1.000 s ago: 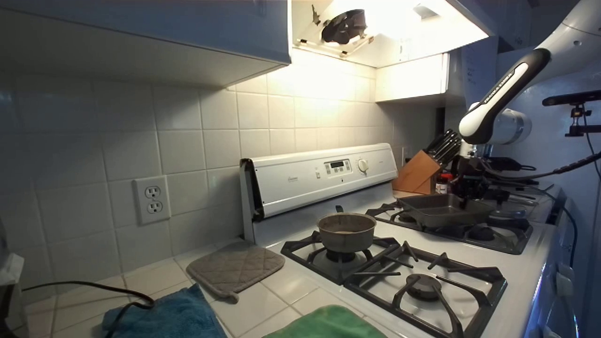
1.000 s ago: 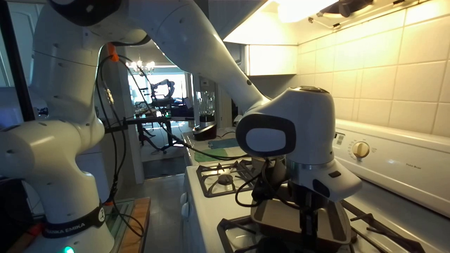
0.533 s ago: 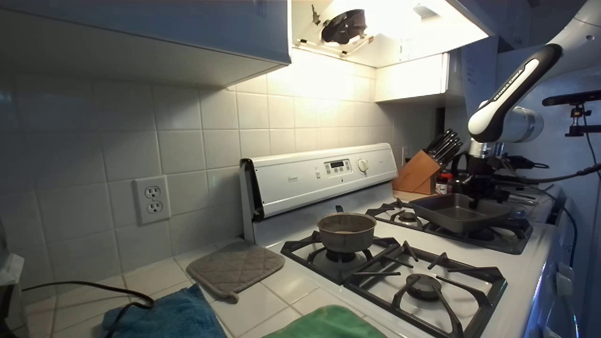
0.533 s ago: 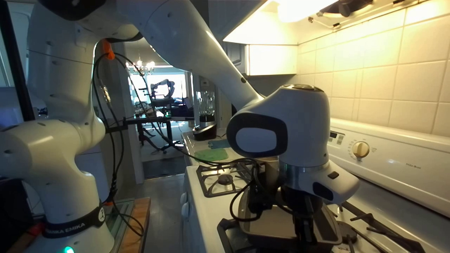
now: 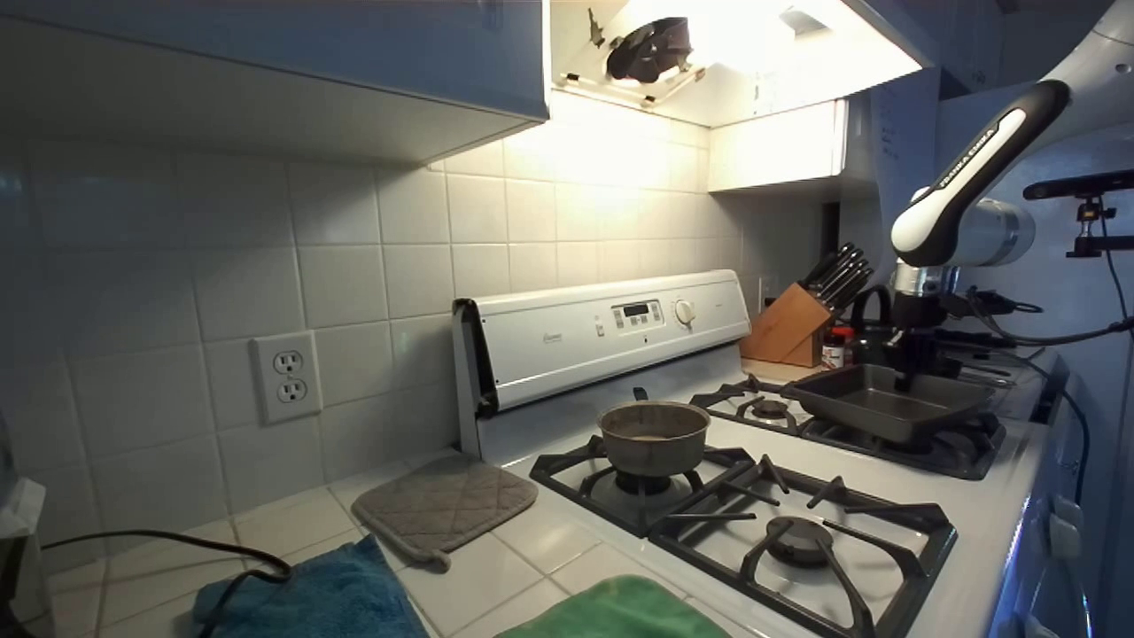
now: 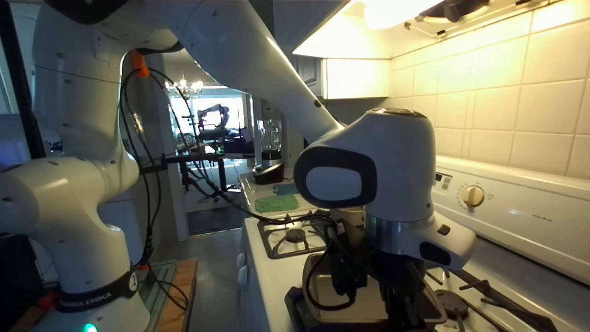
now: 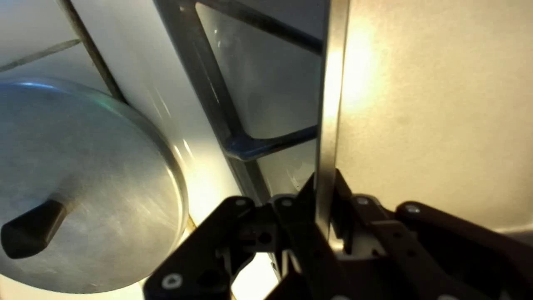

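Baking pan point(image 5: 948, 400): is sitting over the burner grate point(image 7: 242, 146), at right in an exterior view; contact below is not showing.
Gripper point(image 7: 326, 187): is pinching the pan's rim point(image 7: 333, 91), wrist view's lower middle, probably because it is offering a thin hold.
Lid point(image 7: 95, 166): is lying at the wrist view's left, near the grate.
Saucepan point(image 5: 654, 440): is standing mid-frame, likely blocking that side.

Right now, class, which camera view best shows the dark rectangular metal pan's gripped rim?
The wrist view: there the black hand clasps the rim close up. Both exterior views show the pan, but the hand hides the gripped stretch.
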### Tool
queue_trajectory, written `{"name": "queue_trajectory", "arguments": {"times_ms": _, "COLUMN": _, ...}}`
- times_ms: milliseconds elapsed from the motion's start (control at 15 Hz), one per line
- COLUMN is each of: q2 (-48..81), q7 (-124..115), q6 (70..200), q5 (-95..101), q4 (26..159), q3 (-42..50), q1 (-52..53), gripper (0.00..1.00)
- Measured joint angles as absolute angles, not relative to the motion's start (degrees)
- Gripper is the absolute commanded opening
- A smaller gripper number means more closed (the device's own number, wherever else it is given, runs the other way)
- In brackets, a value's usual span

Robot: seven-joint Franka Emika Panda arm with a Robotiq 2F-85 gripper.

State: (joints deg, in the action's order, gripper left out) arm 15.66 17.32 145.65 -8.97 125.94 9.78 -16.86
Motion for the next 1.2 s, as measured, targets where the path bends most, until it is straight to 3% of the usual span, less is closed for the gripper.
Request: {"name": "queue_trajectory", "arguments": {"times_ms": 1200, "q2": 16.18, "q7": 19.25, "q6": 147.72, "q5": -2.21, "q4": 125.65, "q3": 11.05, "q1": -17.14, "gripper": 0.02}}
